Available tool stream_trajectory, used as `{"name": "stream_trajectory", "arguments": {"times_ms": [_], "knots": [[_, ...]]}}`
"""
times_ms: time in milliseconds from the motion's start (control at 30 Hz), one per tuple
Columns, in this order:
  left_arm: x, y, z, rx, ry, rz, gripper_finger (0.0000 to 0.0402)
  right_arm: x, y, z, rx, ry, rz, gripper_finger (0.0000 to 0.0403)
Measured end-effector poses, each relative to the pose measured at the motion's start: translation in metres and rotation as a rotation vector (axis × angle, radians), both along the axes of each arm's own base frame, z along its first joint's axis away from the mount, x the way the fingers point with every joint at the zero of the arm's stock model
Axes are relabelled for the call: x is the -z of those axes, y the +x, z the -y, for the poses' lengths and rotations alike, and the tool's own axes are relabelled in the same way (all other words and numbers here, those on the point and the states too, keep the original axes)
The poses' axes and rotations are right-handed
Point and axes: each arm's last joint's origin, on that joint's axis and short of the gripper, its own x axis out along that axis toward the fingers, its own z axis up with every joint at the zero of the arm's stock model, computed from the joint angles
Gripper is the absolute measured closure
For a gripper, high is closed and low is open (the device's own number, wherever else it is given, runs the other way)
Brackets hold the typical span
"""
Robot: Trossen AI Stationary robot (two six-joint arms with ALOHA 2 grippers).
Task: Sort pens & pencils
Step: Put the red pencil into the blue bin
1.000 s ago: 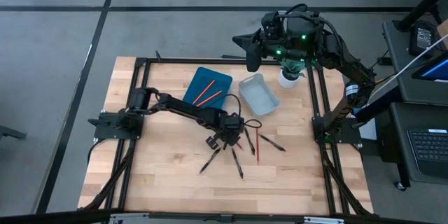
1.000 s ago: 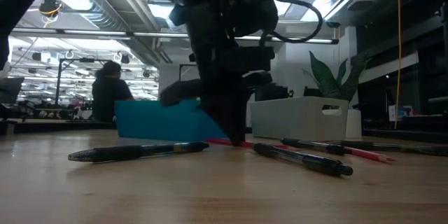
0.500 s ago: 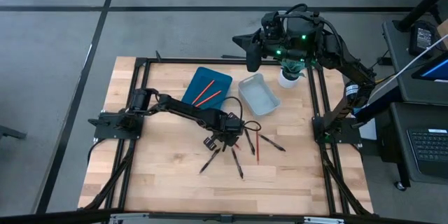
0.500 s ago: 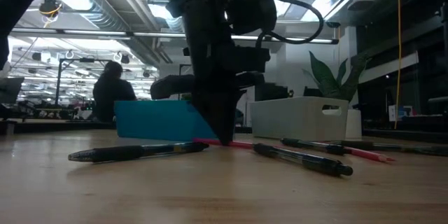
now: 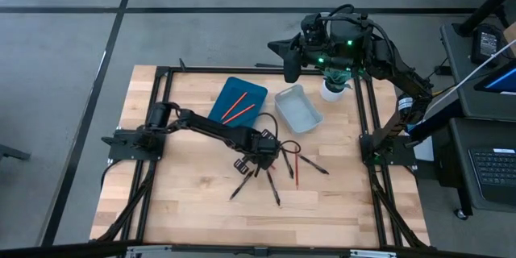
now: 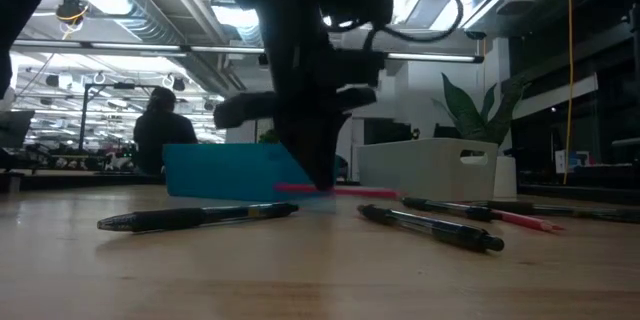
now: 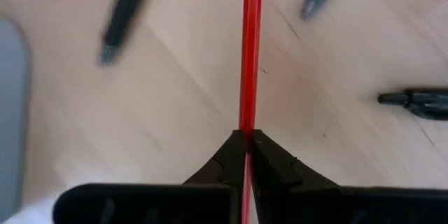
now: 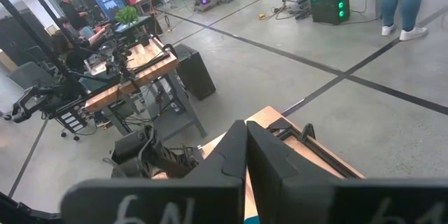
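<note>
My left gripper [image 5: 260, 161] points down over the middle of the table, shut on a thin red pencil [image 7: 250, 56], which hangs just above the wood [image 6: 360, 191]. Several black pens [image 5: 274, 188] lie scattered on the table around it, and another red pencil [image 5: 296, 169] lies among them. Two pencils [image 5: 235, 110] lie in the blue tray [image 5: 246, 89]. My right gripper [image 5: 290, 56] waits shut, high above the table's far edge. My left gripper pinches the red pencil's shaft [image 7: 247, 127] between its two fingertips [image 7: 227, 155], coming from above and pointing steeply down. The fingers lie across the pencil. It hangs about level, sticking out to both sides of the fingers, lifted clear of the table [image 6: 290, 188].
A pale grey bin [image 5: 284, 97] stands to the right of the blue tray at the back. A white plant pot [image 5: 332, 90] sits beyond it. Bare wood lies at the table's near and left parts. A person [image 6: 158, 130] sits in the room behind.
My left gripper has risen a little from the table with the red pencil. The pencil, which lay on the wood among the pens, now hangs level and clear of it.
</note>
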Motion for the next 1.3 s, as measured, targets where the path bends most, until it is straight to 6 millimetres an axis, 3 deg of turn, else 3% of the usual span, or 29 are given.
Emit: {"name": "stream_trajectory", "arguments": {"times_ms": [533,933,1100,1300], "knots": [[-0.047,-0.01,0.003,-0.077,0.014,0.095,0.0391,0.0,0.0,0.001,0.017,0.0,0.006,0.0389],[-0.099,-0.003,0.002,-0.122,0.055,0.138,0.0391,0.0,0.0,0.001,0.028,-0.001,0.006,0.0389],[-0.102,-0.007,-0.008,-0.165,0.072,0.087,0.0391,0.0,0.0,0.001,0.028,0.0,0.006,0.0389],[-0.098,-0.014,-0.039,-0.286,0.073,0.008,0.0391,0.0,0.0,0.001,0.028,0.002,0.006,0.0389]]}}
